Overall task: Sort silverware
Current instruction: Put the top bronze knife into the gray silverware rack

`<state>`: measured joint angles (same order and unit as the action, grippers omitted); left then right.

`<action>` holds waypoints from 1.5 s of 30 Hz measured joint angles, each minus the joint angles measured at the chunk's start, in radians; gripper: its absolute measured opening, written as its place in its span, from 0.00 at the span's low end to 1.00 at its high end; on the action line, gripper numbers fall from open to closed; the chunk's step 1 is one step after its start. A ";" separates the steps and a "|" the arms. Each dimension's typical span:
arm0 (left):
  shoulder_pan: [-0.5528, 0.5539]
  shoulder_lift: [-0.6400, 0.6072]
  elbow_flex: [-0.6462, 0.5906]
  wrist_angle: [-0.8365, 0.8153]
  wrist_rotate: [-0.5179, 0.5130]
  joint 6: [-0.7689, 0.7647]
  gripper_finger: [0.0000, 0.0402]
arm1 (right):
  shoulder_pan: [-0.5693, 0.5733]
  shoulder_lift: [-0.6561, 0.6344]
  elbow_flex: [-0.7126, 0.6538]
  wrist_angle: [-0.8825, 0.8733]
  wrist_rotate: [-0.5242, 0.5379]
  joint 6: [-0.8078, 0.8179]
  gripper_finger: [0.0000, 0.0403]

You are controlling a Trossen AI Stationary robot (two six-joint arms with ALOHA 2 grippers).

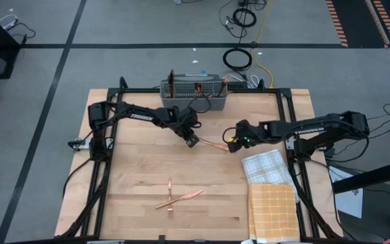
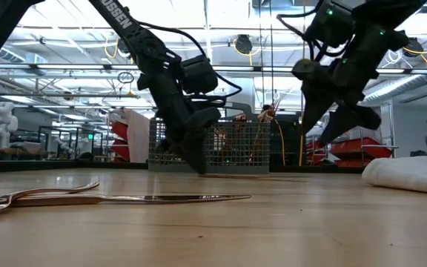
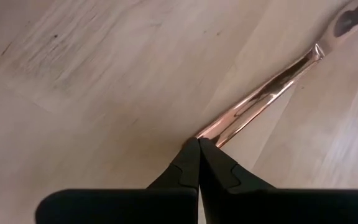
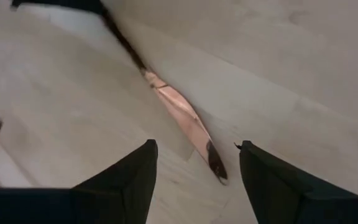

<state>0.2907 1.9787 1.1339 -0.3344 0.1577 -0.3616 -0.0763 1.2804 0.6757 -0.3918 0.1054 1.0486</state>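
Observation:
A copper knife point(image 1: 212, 144) lies low over the table's middle, pointing toward the right edge. My left gripper point(image 1: 192, 141) is shut on its left end. My right gripper point(image 1: 231, 144) stands open above the knife's other end point(image 4: 215, 163), well clear of the wood in the low view point(image 2: 330, 132) and touching nothing. Near the front edge a copper fork point(image 1: 170, 195) and a second copper knife point(image 1: 188, 196) lie crossed on the table. More silverware point(image 1: 171, 83) stands upright in the grey mesh caddy point(image 1: 212, 102) at the far edge. My left gripper pinches the very end of the knife's handle point(image 3: 211, 132) between its two fingertips. The fingers slant steeply down from the table's left, roughly in line with the knife. The knife runs away from the fingers nearly flat over the wood; whether its blade point(image 3: 344, 22) rests on the table I cannot tell.
A white checked cloth point(image 1: 266, 166) and an orange checked cloth point(image 1: 273, 211) lie at the table's right front. A black frame point(image 1: 286, 115) rims the table. Bare wood lies between the held knife and the crossed pieces in front.

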 joint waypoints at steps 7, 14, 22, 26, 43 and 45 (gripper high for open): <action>-0.005 0.001 -0.002 0.019 0.000 -0.024 0.00 | 0.061 0.001 -0.033 -0.069 0.028 0.172 0.53; -0.005 0.001 -0.002 0.020 0.001 -0.025 0.00 | 0.099 0.001 -0.061 -0.067 0.077 0.277 0.53; -0.005 0.001 -0.002 0.021 0.001 -0.028 0.00 | 0.110 0.001 -0.081 -0.027 0.051 0.405 0.53; -0.005 0.001 -0.003 0.024 -0.001 -0.051 0.00 | 0.111 0.019 -0.081 -0.024 0.071 0.456 0.53; -0.005 0.003 -0.004 0.050 -0.008 -0.077 0.00 | 0.109 0.201 -0.077 0.094 0.083 0.575 0.53; -0.005 0.003 -0.004 0.050 -0.008 -0.077 0.00 | 0.103 0.201 -0.077 0.091 0.088 0.589 0.53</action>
<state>0.2855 1.9820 1.1301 -0.2840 0.1493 -0.4389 0.0262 1.4817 0.5983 -0.3006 0.1932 1.6378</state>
